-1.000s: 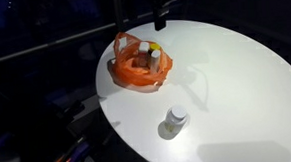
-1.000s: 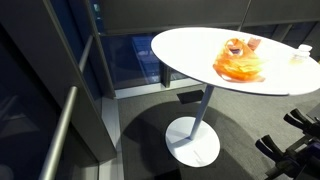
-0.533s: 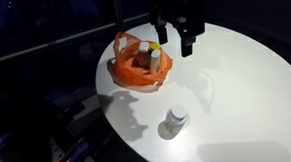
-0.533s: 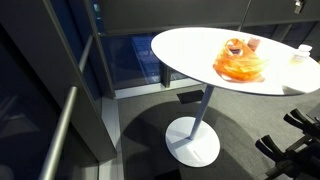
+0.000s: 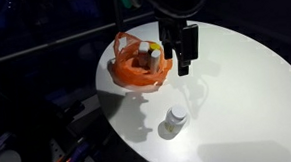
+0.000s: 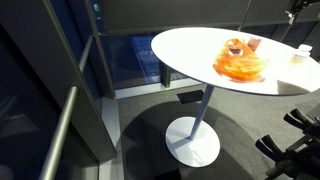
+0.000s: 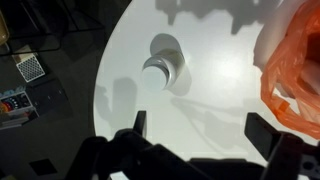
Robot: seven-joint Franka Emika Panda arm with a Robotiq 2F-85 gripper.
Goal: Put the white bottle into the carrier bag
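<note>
The white bottle stands upright on the round white table, near its front edge; it shows from above in the wrist view and small at the right edge of an exterior view. The orange carrier bag sits open at the table's back left, with bottles inside; it also shows in an exterior view and at the right of the wrist view. My gripper is open and empty, hanging above the table just right of the bag, well apart from the white bottle.
The table stands on a single pedestal foot. A railing runs along the dark windows to one side. Small boxes lie on the floor beyond the table's rim.
My gripper has come down from the top of the view toward the table beside the bag. The bottle and bag have not moved.
</note>
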